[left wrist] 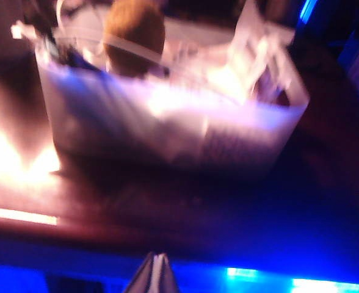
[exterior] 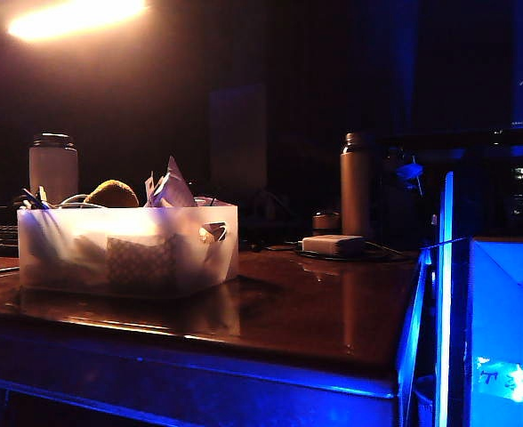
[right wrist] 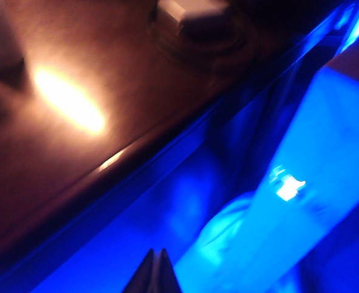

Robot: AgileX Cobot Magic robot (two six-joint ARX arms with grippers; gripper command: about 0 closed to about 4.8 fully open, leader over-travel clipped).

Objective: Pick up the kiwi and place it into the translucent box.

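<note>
Kiwi [exterior: 111, 194] inside translucent box [exterior: 128, 249] among crumpled paper [exterior: 170, 189], left end effector [left wrist: 154, 274] clenched, right end effector [right wrist: 155, 271] clenched, both empty

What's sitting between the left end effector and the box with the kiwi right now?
Left wrist view: only bare brown tabletop and its blue-lit edge separate the shut left end effector from the box; the kiwi sits inside.

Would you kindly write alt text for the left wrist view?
The kiwi sits inside the translucent box on a dark glossy table, among white paper bits. The left gripper shows at the frame edge, fingers together, back from the box; the image is blurred.
</note>
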